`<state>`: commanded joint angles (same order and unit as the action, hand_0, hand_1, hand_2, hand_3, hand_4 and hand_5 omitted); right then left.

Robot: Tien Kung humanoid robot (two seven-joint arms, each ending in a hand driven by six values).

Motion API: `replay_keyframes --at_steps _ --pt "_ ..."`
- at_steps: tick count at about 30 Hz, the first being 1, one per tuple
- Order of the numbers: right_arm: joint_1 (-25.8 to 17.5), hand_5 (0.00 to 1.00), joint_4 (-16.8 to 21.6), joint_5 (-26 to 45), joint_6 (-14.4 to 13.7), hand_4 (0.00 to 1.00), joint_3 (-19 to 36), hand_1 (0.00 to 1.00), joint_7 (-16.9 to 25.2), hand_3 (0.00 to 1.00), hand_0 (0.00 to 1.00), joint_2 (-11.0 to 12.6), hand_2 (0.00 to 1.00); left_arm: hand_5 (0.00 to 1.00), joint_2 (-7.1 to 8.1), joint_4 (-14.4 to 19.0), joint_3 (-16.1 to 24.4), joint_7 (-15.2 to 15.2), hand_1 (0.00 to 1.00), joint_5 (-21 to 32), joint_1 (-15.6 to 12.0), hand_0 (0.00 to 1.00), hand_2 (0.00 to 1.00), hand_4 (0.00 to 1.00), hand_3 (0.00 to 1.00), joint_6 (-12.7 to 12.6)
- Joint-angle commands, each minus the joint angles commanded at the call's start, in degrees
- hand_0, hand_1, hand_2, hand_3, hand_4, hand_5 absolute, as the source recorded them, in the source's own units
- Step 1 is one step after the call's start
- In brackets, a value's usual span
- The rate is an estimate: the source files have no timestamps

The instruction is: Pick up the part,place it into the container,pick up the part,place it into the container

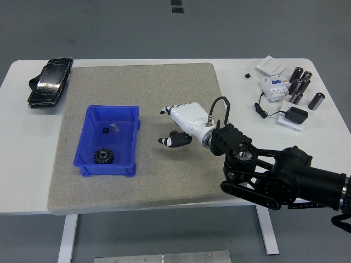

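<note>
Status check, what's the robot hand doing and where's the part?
Right robot hand open, empty, over the mat. Black toothed gear inside blue plastic bin. Nothing in the way.

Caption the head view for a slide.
Open right hand hovers right of the blue bin holding a black gear.

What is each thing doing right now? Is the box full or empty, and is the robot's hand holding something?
Blue container: upright on the mat, not full, a few parts inside.
Black gear: lying flat in the container's near end.
Small parts: loose on the container's floor, near the far end.
Right hand: open, empty, over the mat beside the container.
Black pouch: lying on the table's far left, untouched.
</note>
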<state>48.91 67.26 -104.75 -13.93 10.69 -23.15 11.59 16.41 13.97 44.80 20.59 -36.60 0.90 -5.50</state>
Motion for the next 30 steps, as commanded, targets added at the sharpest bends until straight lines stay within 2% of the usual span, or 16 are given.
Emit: replay_keyframes --at_steps 7,8,12,13,19,20,30 --pt "0.31 0.538 -3.78 1.95 -0.51 0.836 -2.36 0.653 1.14 0.791 0.446 -0.82 0.752 0.285 0.00 0.02 0.04 0.10 0.661 -0.13 0.02 0.683 0.630 0.700 0.572 0.10" --pt "0.41 0.516 -4.16 2.22 -0.61 0.807 -2.74 0.618 1.25 0.778 0.426 -0.99 0.723 0.286 0.00 0.01 0.10 0.12 0.661 -0.20 0.01 0.682 0.630 0.699 0.570 0.11" --pt "0.86 0.516 -5.50 3.06 -1.09 0.807 -3.92 0.618 1.68 0.778 0.426 -1.79 0.723 0.286 -0.01 0.01 0.08 0.11 0.661 -0.20 0.02 0.682 0.630 0.699 0.570 0.12" --pt "1.02 0.497 -6.03 3.30 -1.29 0.788 -4.29 0.545 1.85 0.735 0.383 -2.10 0.673 0.287 -0.02 0.02 0.12 0.14 0.661 -0.25 0.05 0.682 0.630 0.700 0.571 0.13" --pt "1.50 0.497 -7.70 4.18 -1.90 0.788 -5.75 0.545 2.37 0.735 0.383 -2.97 0.673 0.287 -0.01 0.05 0.17 0.17 0.661 -0.34 0.12 0.682 0.630 0.700 0.571 0.12" --pt "1.53 0.485 -7.87 4.25 -1.97 0.754 -5.92 0.473 2.43 0.695 0.336 -3.06 0.618 0.288 0.00 0.06 0.23 0.20 0.661 -0.41 0.11 0.682 0.630 0.700 0.571 0.11" --pt "1.31 0.468 -10.04 5.15 -2.45 0.722 -7.59 0.448 3.25 0.684 0.321 -3.39 0.601 0.289 0.04 0.08 0.24 0.16 0.661 -0.41 0.00 0.682 0.630 0.700 0.571 0.08"
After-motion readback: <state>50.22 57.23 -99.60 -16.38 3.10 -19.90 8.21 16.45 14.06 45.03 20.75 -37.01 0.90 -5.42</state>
